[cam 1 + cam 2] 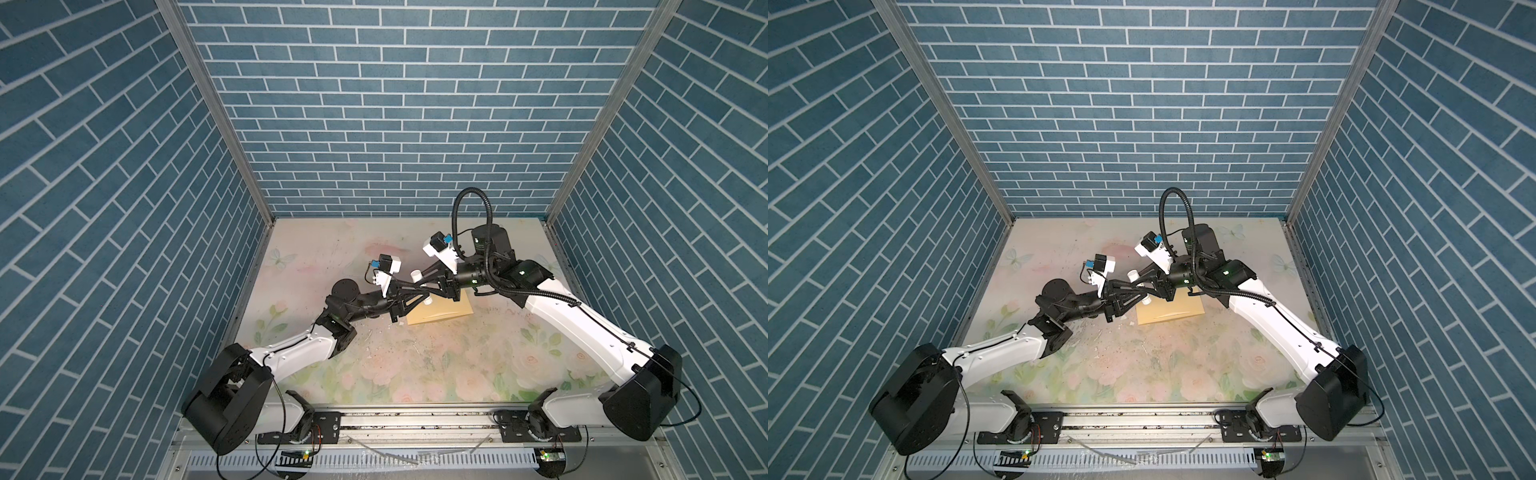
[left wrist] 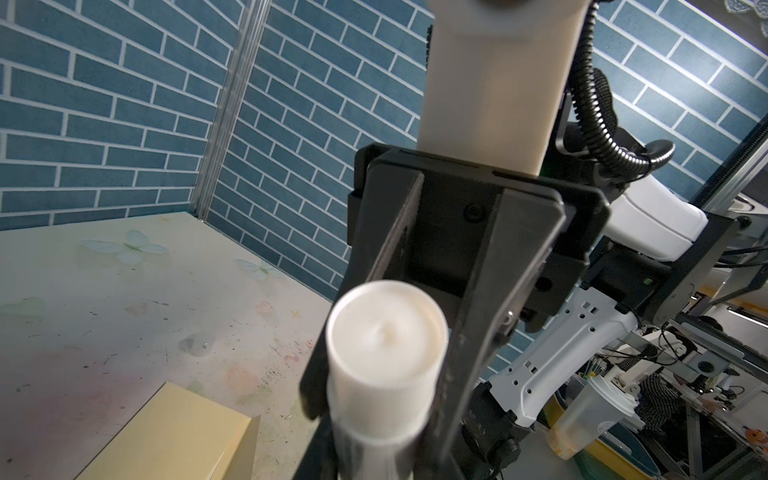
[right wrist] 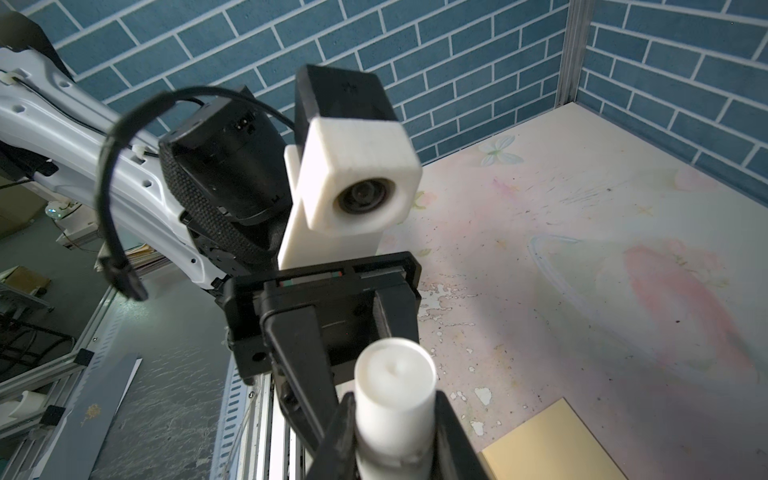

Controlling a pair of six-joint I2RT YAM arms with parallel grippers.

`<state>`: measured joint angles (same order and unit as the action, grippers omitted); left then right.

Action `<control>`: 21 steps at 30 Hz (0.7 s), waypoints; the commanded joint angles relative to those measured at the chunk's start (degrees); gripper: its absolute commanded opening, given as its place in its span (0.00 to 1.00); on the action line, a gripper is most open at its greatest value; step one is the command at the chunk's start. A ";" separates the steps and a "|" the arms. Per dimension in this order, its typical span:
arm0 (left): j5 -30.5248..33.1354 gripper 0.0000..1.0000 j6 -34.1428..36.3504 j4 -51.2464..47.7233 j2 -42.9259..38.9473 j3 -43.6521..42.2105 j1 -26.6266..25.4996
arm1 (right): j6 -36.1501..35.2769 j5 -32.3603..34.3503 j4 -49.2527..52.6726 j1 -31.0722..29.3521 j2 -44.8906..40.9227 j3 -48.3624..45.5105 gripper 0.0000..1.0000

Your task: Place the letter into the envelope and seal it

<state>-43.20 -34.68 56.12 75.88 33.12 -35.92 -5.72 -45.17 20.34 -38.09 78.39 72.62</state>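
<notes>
The envelope (image 1: 440, 313) lies flat on the floral table (image 1: 415, 374), a little back of the middle; both top views show it directly below where the two arms meet. I can find no separate letter anywhere on the table; from here I would guess it is already inside, though the envelope's far edge is hidden under the grippers and I cannot confirm that.

Above the envelope both arms hold a short white stick (image 2: 384, 345) in the air; my reading is that it is glue for the flap, brought over the envelope so it can be uncapped and applied with little travel. Each wrist view looks straight down one round end of it (image 3: 395, 386), so it runs roughly crosswise between the two grippers, clear of the paper.

The right gripper (image 1: 1142, 284) is clenched on the stick, its jaws narrowed to the stick's width; the stick sits squarely between them in the right wrist view. The left gripper (image 1: 419, 290) comes in from the opposite side with its jaws close on either flank of the same stick; the black fingers interleave tightly, and it too is gripping the stick.
</notes>
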 commanded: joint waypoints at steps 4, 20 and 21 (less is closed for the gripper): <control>9.30 0.00 -2.69 3.23 -0.80 -0.77 0.24 | -2.92 8.72 -6.55 -0.43 -5.49 -2.79 0.37; 30.81 0.00 -11.40 -6.24 -5.59 -0.95 0.15 | 2.64 26.03 -44.02 -1.35 -13.56 -27.89 0.74; 31.76 0.00 -12.58 -6.74 -5.69 -0.87 0.02 | 2.29 26.85 -48.73 -1.78 -12.97 -30.00 0.72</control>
<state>-16.80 -43.51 51.94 71.33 31.94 -35.90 -3.68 -23.38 -11.20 -38.89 65.01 47.48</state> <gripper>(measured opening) 0.273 0.737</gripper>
